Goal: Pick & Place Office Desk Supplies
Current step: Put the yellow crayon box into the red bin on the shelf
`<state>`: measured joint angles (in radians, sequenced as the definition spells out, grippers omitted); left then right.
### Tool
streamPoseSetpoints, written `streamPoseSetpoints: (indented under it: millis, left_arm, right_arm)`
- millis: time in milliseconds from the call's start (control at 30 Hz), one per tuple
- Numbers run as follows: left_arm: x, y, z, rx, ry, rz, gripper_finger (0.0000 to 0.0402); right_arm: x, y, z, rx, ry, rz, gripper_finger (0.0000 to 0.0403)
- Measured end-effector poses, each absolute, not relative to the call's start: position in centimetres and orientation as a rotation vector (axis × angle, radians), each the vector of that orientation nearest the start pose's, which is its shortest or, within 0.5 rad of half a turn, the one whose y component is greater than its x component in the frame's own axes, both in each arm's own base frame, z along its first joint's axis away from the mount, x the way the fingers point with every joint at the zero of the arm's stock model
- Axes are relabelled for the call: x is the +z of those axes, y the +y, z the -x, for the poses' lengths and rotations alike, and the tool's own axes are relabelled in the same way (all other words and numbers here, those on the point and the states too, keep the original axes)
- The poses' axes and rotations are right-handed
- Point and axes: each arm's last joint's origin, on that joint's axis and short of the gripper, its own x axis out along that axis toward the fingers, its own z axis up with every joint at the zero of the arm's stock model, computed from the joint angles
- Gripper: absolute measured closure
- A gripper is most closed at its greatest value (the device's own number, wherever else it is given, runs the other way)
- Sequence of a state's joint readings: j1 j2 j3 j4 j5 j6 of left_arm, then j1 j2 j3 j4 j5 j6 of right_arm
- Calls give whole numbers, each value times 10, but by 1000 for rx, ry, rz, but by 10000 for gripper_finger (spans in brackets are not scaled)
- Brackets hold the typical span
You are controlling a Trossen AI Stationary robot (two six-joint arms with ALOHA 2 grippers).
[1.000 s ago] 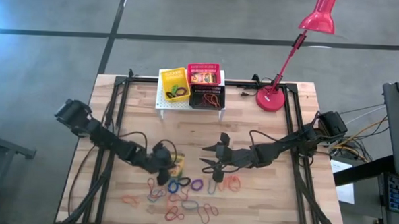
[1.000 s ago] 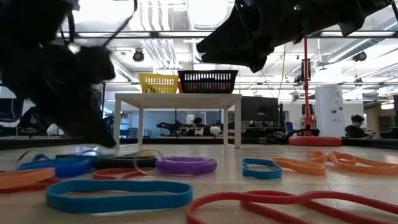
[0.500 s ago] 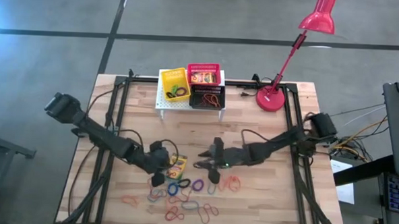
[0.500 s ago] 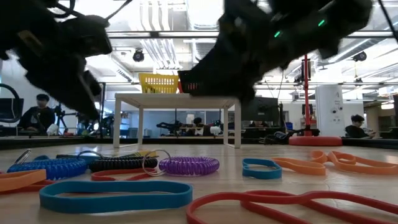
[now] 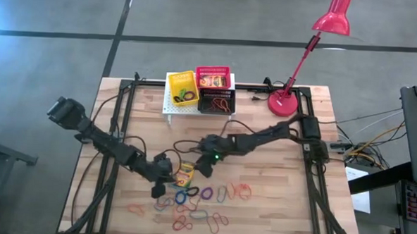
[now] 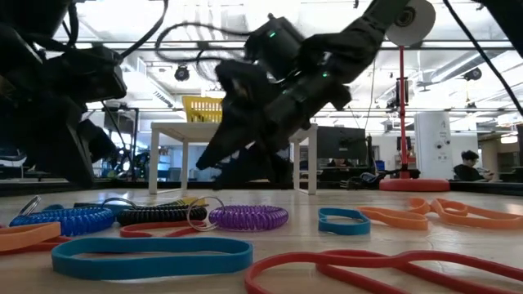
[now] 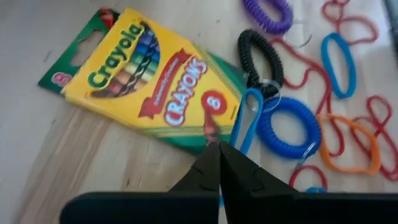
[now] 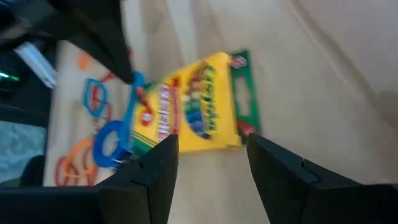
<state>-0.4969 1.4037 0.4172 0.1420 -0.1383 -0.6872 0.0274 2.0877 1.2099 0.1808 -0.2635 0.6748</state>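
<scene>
The flat yellow and green cardboard crayon box [image 5: 185, 174] lies on the wooden table [image 5: 275, 204], a little left of the middle, just at the far edge of the heap of thin coloured elastic loops [image 5: 197, 205]. A blue flat loop [image 7: 244, 119] is seen touching its near corner, with a black coiled loop [image 7: 257, 55] just beside.

The right gripper [image 5: 208, 151] is held above the table just to the far right of the box, its fingers [image 8: 283, 174] well apart and empty. The left gripper [image 5: 160, 185] is placed close to the box on the left, fingers pressed together on the blue flat loop.

A collision of the two grippers is judged possible, because both are crowded around the same box. The blue loop may be dragged along if the box is lifted, and the flat box may slide away instead of being gripped.

Open room is found to the right and toward the far side, where the yellow mesh basket [image 5: 181, 88], the red mesh basket [image 5: 214, 79] and the black mesh basket [image 5: 217, 102] stand on a small white shelf [image 5: 168, 109]. The red desk lamp [image 5: 295, 71] stands at the far right, well apart.
</scene>
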Motion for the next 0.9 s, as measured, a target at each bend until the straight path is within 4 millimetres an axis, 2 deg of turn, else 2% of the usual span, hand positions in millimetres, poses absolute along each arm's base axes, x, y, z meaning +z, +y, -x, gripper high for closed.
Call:
streamPoseSetpoints:
  millis: [200,433,600,900]
  left_arm:
    - [114,-101,-195,-71,819,405,400]
    - [105,-97,-187,-67,847,393,400]
    - [101,-95,-183,-55,844,411,400]
    - [89,-98,-190,-7,846,414,400]
  right_arm:
    - [121,11,-432,-15,864,-731,216]
    - [120,10,-431,-22,880,-734,216]
    - [111,10,-435,-25,882,-746,216]
    - [109,11,-438,0,875,-752,216]
